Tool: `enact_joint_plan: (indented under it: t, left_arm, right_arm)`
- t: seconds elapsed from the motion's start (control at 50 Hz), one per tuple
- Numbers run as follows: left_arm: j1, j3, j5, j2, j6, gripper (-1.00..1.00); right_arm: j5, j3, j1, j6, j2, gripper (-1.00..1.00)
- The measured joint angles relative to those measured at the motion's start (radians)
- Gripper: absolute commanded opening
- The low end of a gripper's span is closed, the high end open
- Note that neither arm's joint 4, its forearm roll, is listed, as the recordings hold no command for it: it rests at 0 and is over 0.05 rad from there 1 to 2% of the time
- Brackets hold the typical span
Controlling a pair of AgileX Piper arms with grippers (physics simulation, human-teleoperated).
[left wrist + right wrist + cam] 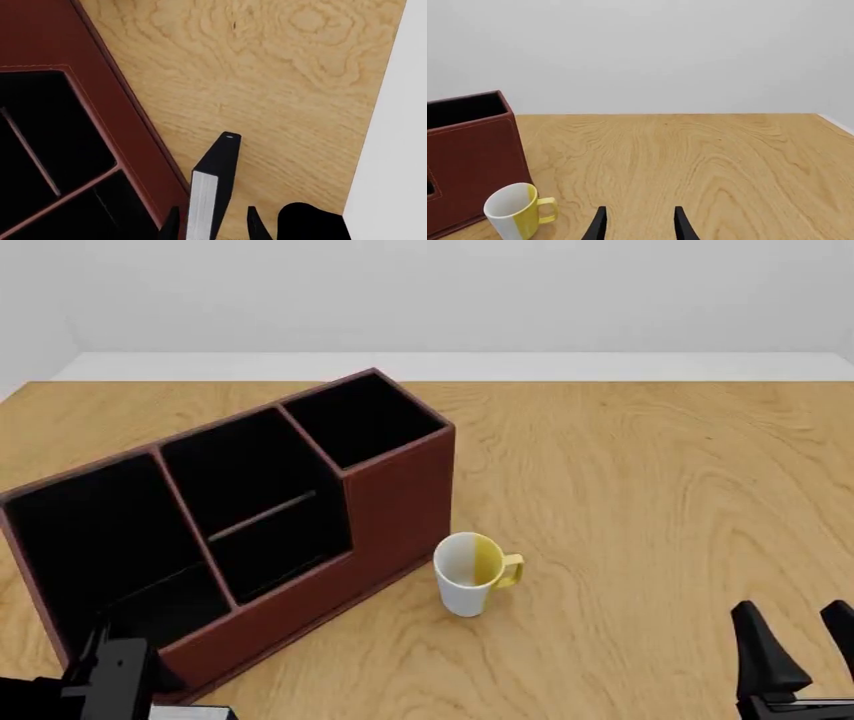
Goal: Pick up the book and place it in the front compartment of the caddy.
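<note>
Two black fingertips of the left hand [212, 226] frame the left wrist view, and the book [212, 185] stands edge-on between them, black cover and white page edges showing, its far corner reaching out ahead of the fingers. Left hand is open around the book, not yet holding it; the gap is wide and the book fills most of it. Just beside the hand, on one side, runs the maroon wall of the caddy [113, 115], black compartments and thin partitions open below. On the other side, bare wood-grain tabletop [267, 65].

Front view: left hand [123, 672] low at the near-left corner, hard against the caddy's [400, 510] near end, partly overlapping the lowest front compartment. Book itself not clearly made out here. Beyond that hand and across to its right, a white-and-yellow mug [474, 574] stands upright just beside the caddy's front wall, handle turned away from the box. Right hand [797, 650] at the near-right edge, fingers [758, 642] spread wide, nothing between them, well apart from mug and caddy.

Right wrist view: right hand [639, 225] fingers wide, bare tabletop [707, 160] ahead. Mug [515, 210] and caddy corner [474, 155] off to one side of it, apart from the fingers.
</note>
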Motion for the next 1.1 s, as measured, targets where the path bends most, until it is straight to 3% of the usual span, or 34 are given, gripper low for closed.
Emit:
enact_joint_plan:
  t: [0.56,1.1]
  left_arm:
    - [0.063,-0.032,-0.013,0.028,0.043,1.0]
    - [-0.012,0.038,-0.108,0.04,-0.04,1.0]
  right_arm:
    - [0.001,0.001,-0.001,-0.002,-0.004,1.0]
    - [-0.005,0.004,-0.001,-0.011,-0.004,1.0]
